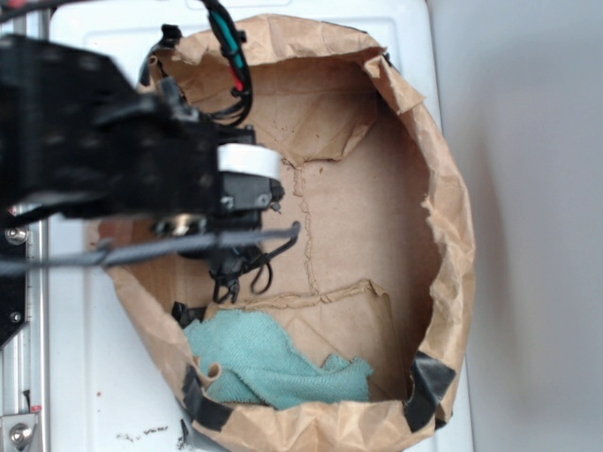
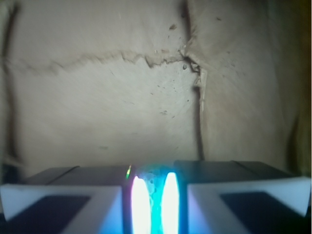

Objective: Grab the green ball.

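Observation:
In the wrist view my gripper is closed down to a narrow gap, and a sliver of glowing mint-green textured material, the green ball, is pinched between the two bright pads. Only that strip of the ball shows. The brown paper floor lies well below the fingers. In the exterior view the black arm covers the left part of the bag and the gripper hangs under it over the bag's left middle. The ball is hidden there.
A torn-open brown paper bag forms a walled ring on the white surface. A flat teal terry rag lies at the bag's near edge. Black tape patches the rim. A ragged seam crosses the floor.

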{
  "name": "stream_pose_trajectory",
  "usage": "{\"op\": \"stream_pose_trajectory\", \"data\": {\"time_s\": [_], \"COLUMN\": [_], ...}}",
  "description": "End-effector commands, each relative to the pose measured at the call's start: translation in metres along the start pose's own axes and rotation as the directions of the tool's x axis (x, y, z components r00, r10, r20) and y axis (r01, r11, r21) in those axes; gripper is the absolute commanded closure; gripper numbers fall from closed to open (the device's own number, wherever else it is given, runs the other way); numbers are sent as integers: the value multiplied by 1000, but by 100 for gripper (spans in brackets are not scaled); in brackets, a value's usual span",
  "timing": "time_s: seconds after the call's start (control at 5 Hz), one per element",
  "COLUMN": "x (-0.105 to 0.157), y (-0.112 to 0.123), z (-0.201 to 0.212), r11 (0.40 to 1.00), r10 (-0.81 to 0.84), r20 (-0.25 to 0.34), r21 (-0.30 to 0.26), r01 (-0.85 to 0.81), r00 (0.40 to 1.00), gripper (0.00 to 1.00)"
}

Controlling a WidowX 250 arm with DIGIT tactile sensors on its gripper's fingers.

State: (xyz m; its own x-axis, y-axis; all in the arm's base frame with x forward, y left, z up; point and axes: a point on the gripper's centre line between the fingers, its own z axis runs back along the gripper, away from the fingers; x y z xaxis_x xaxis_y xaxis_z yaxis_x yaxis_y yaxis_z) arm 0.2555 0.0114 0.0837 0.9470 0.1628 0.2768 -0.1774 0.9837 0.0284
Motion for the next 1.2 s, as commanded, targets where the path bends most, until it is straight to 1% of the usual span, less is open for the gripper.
{"op": "stream_pose_trajectory", "data": {"time_s": [0.0,0.2,0.4,0.6,0.8,1.0], "x": [32,37,43,50,55,59], "y": [-23,-27,-28,-27,-27,-29], "z": [67,84,97,106,113,114], "r11": [991,985,982,977,974,974], "r10": [34,53,74,127,146,161], "r20": [63,68,40,-2,22,42], "r21": [-133,-169,-179,-174,-180,-170], "r01": [-26,-41,-66,-126,-139,-152], "r00": [997,996,996,992,989,986], "gripper": [100,100,100,100,100,100]}}
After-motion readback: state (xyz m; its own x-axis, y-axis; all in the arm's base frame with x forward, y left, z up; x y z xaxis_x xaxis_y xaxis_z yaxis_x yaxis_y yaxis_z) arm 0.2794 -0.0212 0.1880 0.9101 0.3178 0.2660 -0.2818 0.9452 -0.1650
